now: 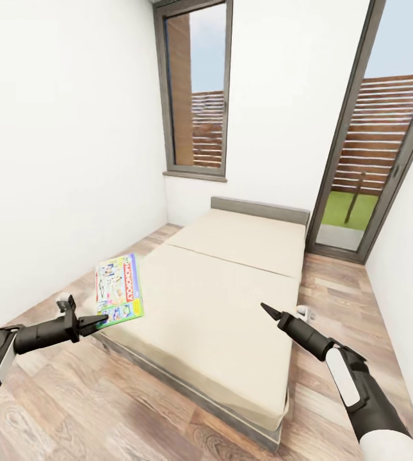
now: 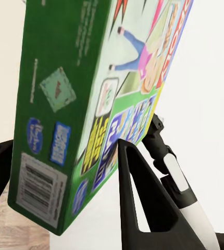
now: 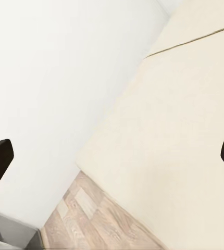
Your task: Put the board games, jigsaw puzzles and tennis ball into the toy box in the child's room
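Left gripper [image 1: 101, 318] is closed on the lower edge of a board game [image 1: 120, 290], which is held tilted in the left-centre of the head view, above the near left corner of the bed [image 1: 232, 301]. In the left wrist view the game [image 2: 91, 94] is seen as a thin, rigid cardboard box with a green side panel, a barcode label and a glossy printed lid; one black finger [image 2: 138, 198] is pressed against the printed face. The box is judged light and stiff but smooth, so slipping or pivoting about a single edge grip is likely; a hold nearer the middle of a long edge would be steadier. Right gripper [image 1: 269, 312] is shown at the lower right of the head view, over the plain beige mattress; in the right wrist view its fingers stand wide apart and nothing is held. Wood-plank floor [image 1: 104, 410] surrounds the low bed.
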Tool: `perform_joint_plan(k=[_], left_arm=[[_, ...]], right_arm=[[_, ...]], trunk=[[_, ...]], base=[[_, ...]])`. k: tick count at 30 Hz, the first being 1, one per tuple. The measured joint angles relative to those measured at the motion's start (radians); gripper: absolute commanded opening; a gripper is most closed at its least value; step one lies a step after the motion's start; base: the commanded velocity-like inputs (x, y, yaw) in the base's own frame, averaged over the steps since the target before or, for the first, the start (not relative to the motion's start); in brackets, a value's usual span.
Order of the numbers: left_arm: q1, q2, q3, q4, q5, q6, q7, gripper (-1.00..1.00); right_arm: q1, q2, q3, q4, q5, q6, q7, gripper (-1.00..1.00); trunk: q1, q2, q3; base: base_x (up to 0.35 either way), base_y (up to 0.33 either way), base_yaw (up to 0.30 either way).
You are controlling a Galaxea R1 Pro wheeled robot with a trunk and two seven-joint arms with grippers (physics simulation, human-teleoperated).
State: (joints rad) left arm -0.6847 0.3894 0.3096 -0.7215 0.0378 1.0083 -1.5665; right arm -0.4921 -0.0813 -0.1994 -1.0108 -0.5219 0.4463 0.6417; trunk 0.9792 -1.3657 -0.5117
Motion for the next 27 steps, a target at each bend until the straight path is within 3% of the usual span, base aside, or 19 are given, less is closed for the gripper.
perform_joint_plan(k=[27], left_arm=[[0.0,-0.002,-0.002,0.0,0.002,0.0,0.0,-1.0]], right_arm=[[0.0,0.0,0.001,0.0,0.0,-0.002,0.0,1.0]], trunk=[[-0.104,0.189,0.095]], base=[[0.0,0.0,0.287]])
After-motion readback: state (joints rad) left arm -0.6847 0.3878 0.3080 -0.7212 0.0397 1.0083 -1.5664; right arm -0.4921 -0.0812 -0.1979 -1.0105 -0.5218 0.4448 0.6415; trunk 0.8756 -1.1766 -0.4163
